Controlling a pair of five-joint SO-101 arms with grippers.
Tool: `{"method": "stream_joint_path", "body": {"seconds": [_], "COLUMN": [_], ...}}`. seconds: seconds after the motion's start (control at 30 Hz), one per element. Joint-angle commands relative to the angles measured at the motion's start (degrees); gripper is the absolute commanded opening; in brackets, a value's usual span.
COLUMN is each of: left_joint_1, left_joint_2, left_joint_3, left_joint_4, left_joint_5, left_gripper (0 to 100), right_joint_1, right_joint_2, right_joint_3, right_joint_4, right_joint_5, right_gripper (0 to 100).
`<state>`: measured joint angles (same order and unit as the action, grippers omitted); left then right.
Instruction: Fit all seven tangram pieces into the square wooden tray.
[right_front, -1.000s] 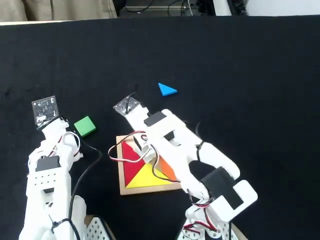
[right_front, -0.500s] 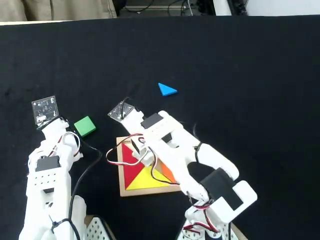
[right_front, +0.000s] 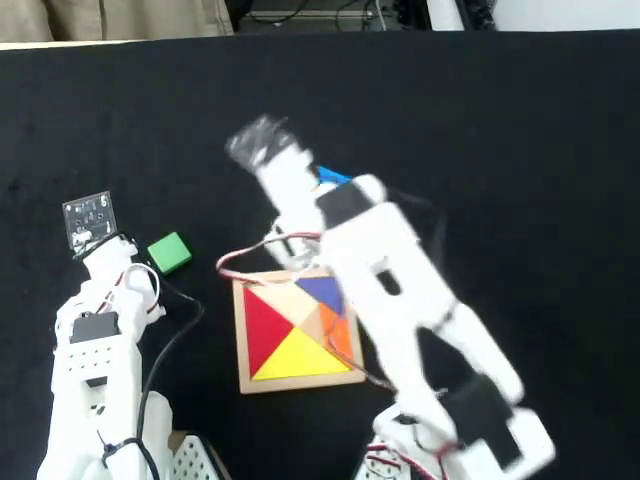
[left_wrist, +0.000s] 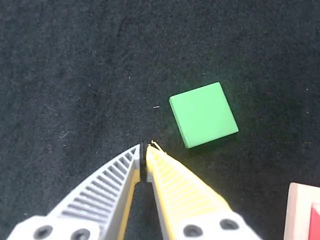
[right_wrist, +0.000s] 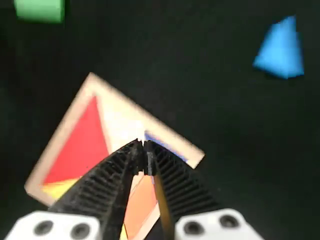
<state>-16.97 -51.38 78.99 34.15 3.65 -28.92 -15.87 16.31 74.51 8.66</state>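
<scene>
A black-covered table (right_front: 520, 150) carries the whole scene. The right arm (right_front: 390, 270) stretches from the near edge across the square wooden tray (right_front: 239, 335) toward 12 o'clock. The right gripper (right_wrist: 144, 146) is clenched tip to tip on nothing, poised above the tray's far corner. The left arm (right_front: 95, 350) stands at the tray's 9 o'clock. The left gripper (left_wrist: 145, 150) is likewise pinched closed and empty.

The tray sits mid-table, partly filled. A red triangle (right_front: 262, 325) lies at its 9 o'clock side, a yellow triangle (right_front: 295, 358) at 6, an orange piece (right_front: 340, 335) at 3 and a dark blue piece (right_front: 325, 290) near 1.

Two pieces lie loose on the cloth. The green square (right_front: 170, 252) is at the tray's 10 o'clock, just beside the left fingertips (left_wrist: 155, 155) but apart from them. The blue triangle (right_front: 338, 179) is at about 12 o'clock, partly behind the right arm.
</scene>
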Motion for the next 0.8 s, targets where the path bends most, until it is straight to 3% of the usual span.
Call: {"method": "stream_joint_path", "body": {"seconds": [0.0, 0.3, 0.47, 0.77], "left_joint_1": [0.22, 0.22, 0.22, 0.22], "left_joint_2": [-1.14, -1.14, -1.14, -1.14], "left_joint_3": [-0.57, -0.13, -0.22, -0.48], "left_joint_4": [-0.97, -0.97, -1.05, -1.05], "left_joint_5": [0.00, -0.09, -0.09, -0.09], "left_gripper": [3, 3, 3, 3], "right_joint_1": [1.85, 4.04, 3.96, 3.60], "right_joint_2": [-12.09, -32.04, -35.47, -35.82], "right_joint_3": [-7.43, -15.43, -16.31, -17.63], "right_joint_4": [3.34, 11.25, 12.13, 10.20], "right_joint_5": [-2.29, -4.75, -11.25, -13.98], "right_gripper": [1.1, 1.3, 6.3, 7.0]}}
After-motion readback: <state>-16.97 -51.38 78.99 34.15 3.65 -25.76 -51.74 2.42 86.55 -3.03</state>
